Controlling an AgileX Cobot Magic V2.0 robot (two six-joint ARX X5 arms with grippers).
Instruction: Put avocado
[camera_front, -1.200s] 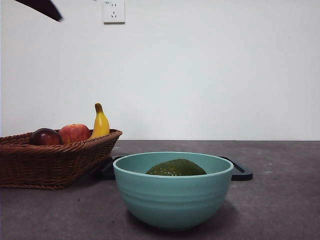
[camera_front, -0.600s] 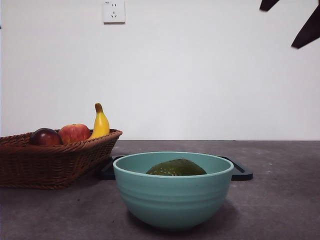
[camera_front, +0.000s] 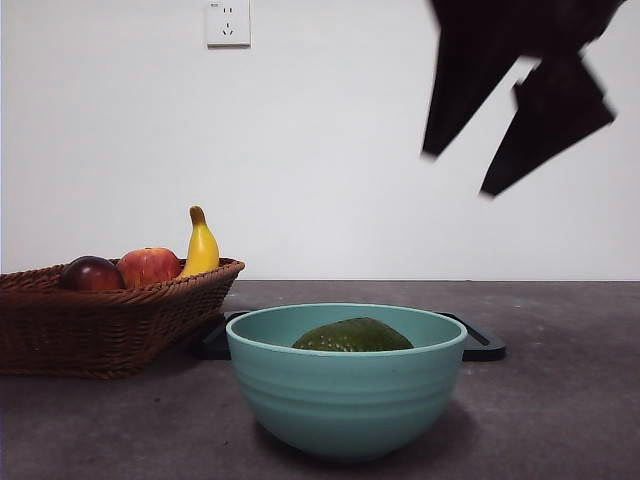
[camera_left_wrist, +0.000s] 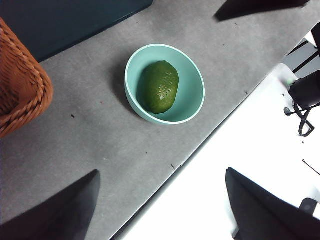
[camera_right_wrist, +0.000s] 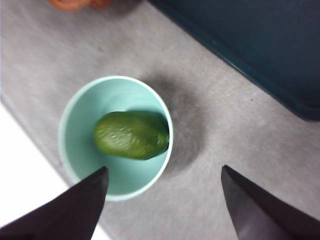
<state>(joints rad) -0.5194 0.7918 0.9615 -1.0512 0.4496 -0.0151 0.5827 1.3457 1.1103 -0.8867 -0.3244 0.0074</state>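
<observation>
Grey tabletop (camera_front: 560, 400) is carrying a teal bowl (camera_front: 345, 400), and the avocado (camera_front: 352, 336) is lying on its side inside it. High above and to the side, the right gripper (camera_front: 455, 172) is hanging with jaws spread apart and empty. Left gripper (camera_left_wrist: 160, 210) is waiting well off, jaws also apart

The avocado (camera_front: 352, 336) is dark green with little pale dots on its bumpy skin. It lies in a light blue-green bowl (camera_front: 346, 400) with faint rings around the outside. The desk (camera_front: 560, 400) is dark grey. The basket (camera_front: 100, 325) is brown and woven. In it are a yellow banana (camera_front: 201, 246) with a brown tip, a red apple (camera_front: 148, 267) and a dark red-purple fruit (camera_front: 91, 274). The tray (camera_front: 484, 345) is black. The wall (camera_front: 330, 150) is white.
</observation>
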